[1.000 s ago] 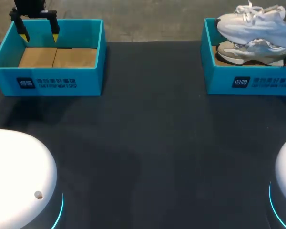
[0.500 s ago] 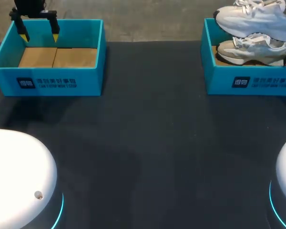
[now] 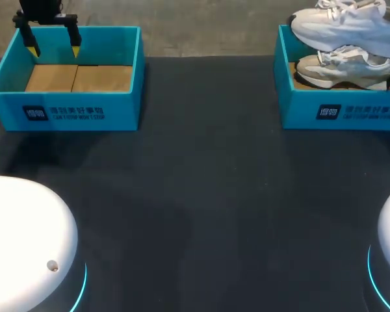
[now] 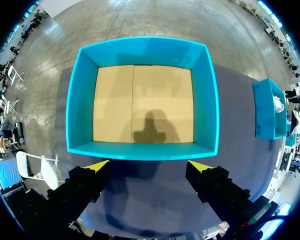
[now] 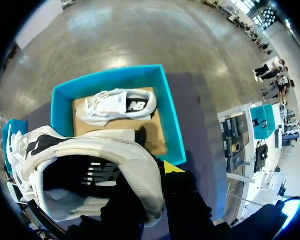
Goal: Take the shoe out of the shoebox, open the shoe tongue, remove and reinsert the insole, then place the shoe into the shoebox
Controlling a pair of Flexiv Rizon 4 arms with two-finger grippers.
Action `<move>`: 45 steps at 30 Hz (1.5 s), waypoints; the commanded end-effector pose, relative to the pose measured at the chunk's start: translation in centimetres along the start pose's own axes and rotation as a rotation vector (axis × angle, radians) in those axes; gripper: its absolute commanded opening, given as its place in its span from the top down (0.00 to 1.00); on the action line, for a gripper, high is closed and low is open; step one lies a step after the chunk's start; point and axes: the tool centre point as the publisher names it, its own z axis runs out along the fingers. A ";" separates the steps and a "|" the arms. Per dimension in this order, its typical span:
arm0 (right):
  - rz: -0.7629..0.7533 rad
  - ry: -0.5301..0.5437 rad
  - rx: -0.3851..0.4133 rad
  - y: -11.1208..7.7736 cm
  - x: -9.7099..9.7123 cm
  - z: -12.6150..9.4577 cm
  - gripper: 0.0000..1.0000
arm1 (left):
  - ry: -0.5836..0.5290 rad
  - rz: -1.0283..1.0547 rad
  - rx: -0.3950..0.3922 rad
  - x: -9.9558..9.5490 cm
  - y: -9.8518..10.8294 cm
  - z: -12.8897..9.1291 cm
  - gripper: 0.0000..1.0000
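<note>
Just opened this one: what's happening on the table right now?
The right gripper is shut on the heel of a white shoe and holds it in the air above the right shoebox. A second white shoe sits upright in that box. The left gripper hangs open by the far edge of the left shoebox, which shows only its cardboard floor. The lifted shoe is clear of its box but not yet set down.
</note>
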 end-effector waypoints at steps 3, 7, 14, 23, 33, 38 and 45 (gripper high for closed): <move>0.003 -0.025 -0.023 -4.5 2.1 -1.1 1.00 | 0.000 0.000 -0.001 0.0 0.0 0.0 0.00; 0.003 -0.033 -0.019 -7.5 3.7 -1.5 1.00 | 0.000 0.000 -0.001 0.0 0.0 0.0 0.00; 0.004 -0.052 -0.041 -13.2 6.0 -3.2 1.00 | 0.000 0.000 -0.001 0.0 0.0 0.0 0.00; -0.005 -0.066 -0.067 -20.7 9.1 -5.8 1.00 | 0.000 0.000 -0.001 0.0 0.0 0.0 0.00; -0.070 -0.099 -0.082 -28.4 14.0 -6.7 1.00 | 0.000 0.000 -0.001 0.0 0.0 0.0 0.00; -0.100 -0.089 -0.090 -31.1 15.8 -7.4 1.00 | 0.000 0.000 -0.001 0.0 0.0 0.0 0.00; -0.114 -0.073 -0.098 -33.4 17.6 -8.2 1.00 | 0.000 0.000 -0.001 0.0 0.0 0.0 0.00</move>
